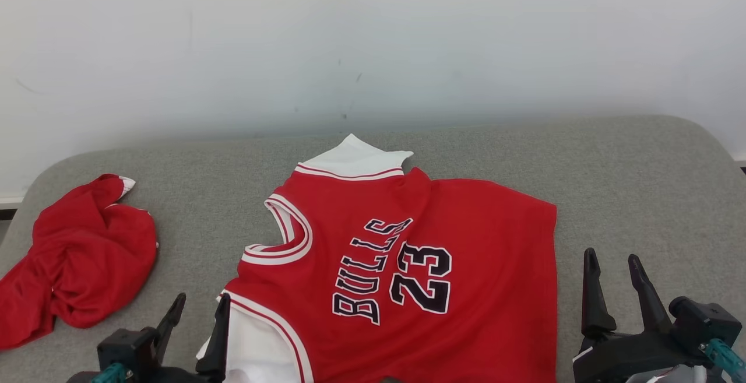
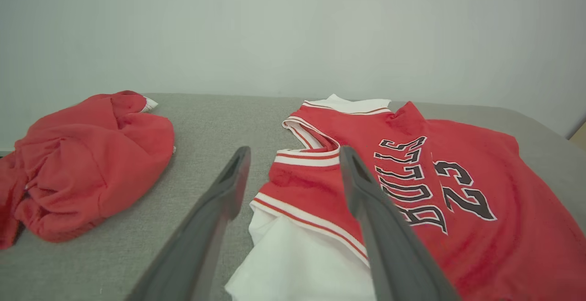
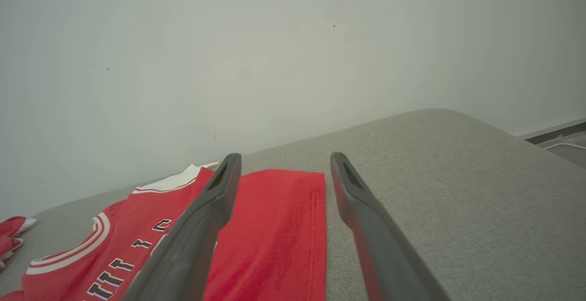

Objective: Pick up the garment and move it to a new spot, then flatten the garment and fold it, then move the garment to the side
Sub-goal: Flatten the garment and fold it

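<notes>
Here the jersey (image 1: 466, 237) is cut off at the head view's lower edge, while the left gripper (image 1: 202, 300) and right gripper (image 1: 612, 255) flank it, fingers apart, with bare cushion (image 1: 641, 185) rightward.

Likely lab or test room: grey padded table (image 1: 641, 196), bare white wall (image 1: 373, 39).

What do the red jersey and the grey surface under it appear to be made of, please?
Red jersey: looks like a soft, matte knit, probably synthetic; it drapes in creases and has a stitched hem.
Grey surface: seems to be a woven, matte upholstery fabric over padding, judging by its coarse weave and rounded corners.
</notes>
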You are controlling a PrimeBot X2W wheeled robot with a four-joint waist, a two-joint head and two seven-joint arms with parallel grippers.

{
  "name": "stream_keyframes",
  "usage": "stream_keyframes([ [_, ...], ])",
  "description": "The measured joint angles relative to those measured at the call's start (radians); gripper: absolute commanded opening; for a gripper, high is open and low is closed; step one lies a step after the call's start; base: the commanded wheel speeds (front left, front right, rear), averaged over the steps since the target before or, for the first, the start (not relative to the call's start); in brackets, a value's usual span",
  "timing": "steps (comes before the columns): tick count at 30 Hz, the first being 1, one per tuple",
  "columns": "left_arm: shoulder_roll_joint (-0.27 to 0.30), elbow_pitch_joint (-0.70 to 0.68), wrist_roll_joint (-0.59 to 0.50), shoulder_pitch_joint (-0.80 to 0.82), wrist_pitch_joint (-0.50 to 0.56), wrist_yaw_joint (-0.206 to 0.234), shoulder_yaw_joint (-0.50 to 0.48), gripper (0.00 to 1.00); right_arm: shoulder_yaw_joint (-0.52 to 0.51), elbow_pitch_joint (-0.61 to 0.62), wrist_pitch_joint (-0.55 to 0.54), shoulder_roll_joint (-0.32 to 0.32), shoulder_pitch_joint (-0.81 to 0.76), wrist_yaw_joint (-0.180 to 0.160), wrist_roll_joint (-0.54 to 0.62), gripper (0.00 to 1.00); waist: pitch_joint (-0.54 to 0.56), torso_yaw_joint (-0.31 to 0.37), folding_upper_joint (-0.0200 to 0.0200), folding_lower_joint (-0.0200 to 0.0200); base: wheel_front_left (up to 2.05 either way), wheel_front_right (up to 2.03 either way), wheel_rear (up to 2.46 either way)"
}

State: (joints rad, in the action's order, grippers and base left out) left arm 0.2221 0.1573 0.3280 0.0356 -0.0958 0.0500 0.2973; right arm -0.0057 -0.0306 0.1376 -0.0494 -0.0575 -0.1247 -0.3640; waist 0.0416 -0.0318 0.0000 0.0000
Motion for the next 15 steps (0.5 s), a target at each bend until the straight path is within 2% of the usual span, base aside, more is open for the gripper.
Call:
stream_keyframes([
  [11,0.116,0.196,-0.047,0.15,0.177,-0.056,0.023,1.0,0.035,0.011,-0.002,0.001,-0.005,0.003,-0.004,1.0,-0.034,0.001,0.0,0.0001,0.0,0.0,0.0],
  [15,0.136,0.266,-0.059,0.16,0.237,-0.098,0.06,1.0,0.044,0.029,-0.007,-0.002,0.0,0.011,-0.003,1.0,-0.057,0.01,0.0,0.0001,0.0,0.0,0.0],
])
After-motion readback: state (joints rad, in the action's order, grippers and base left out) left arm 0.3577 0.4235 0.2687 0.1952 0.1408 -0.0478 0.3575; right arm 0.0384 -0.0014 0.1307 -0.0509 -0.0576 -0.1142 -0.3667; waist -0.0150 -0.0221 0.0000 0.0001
